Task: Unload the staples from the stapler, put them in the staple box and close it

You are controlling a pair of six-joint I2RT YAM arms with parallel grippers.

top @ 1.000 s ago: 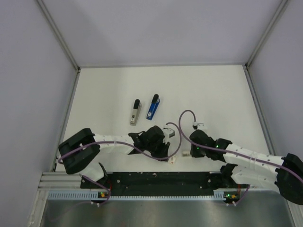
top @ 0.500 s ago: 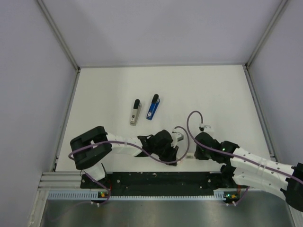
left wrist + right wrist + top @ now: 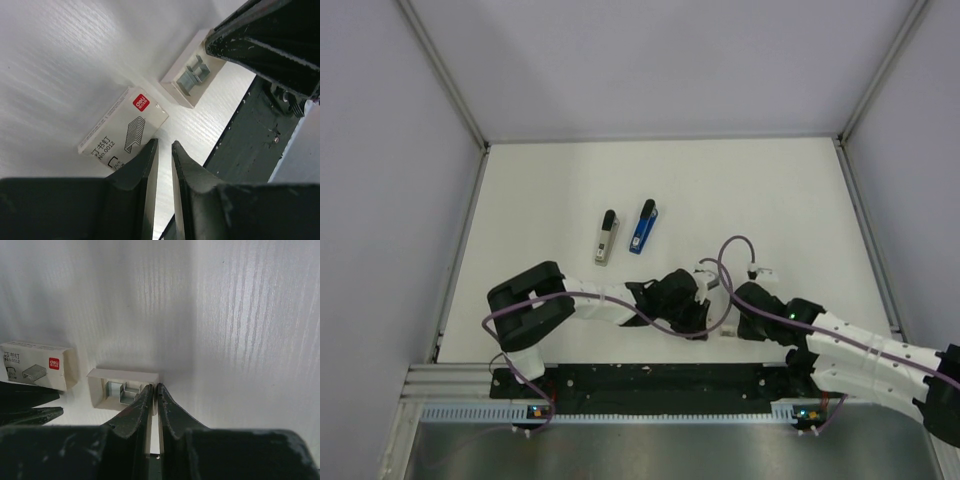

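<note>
Top external shows stapler [image 3: 642,226] well apart from walls [image 3: 380,200].

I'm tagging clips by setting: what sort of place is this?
Probably a lab robot test cell: a white table walled by plain panels, two arms mounted on a rail at its near edge, and small props such as a blue stapler and an open staple tray.
</note>
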